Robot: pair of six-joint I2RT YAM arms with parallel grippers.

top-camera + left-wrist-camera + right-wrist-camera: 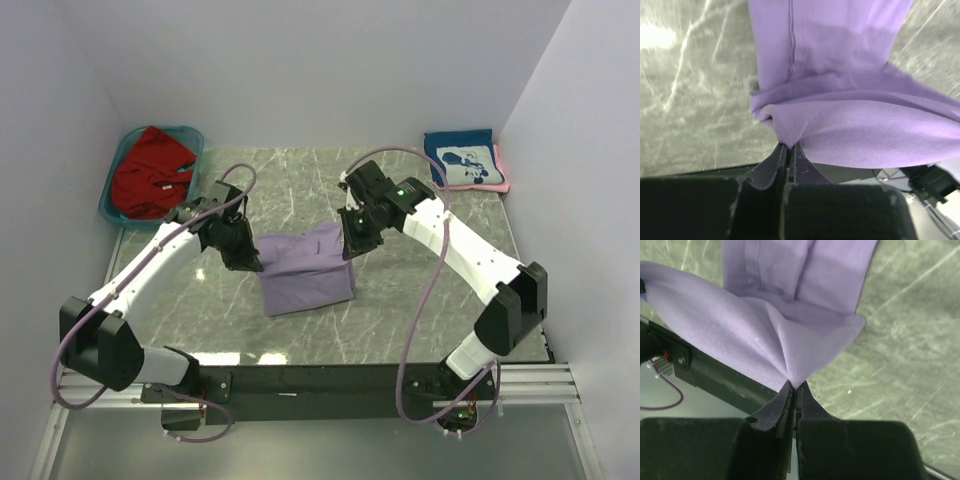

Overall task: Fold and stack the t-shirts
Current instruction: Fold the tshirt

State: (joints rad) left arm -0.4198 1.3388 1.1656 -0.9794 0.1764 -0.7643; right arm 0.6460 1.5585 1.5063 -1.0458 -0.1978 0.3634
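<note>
The plain lavender cloth t-shirt [308, 272] at centre frame is clamped mid-fold by the left gripper [252, 263] and right gripper [349, 248]. A folded navy printed t-shirt [460, 160] is already stacked (upper right), and a crumpled red t-shirt [150, 172] is yet to be folded.

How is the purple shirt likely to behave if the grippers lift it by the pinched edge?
Probably floppy: the purple shirt drapes in folds between the left gripper and right gripper, puckering at each pinch. Likely light, since small fingertip pinches hold its edge up. Its lower part, lying on the table, would probably trail limply.
</note>
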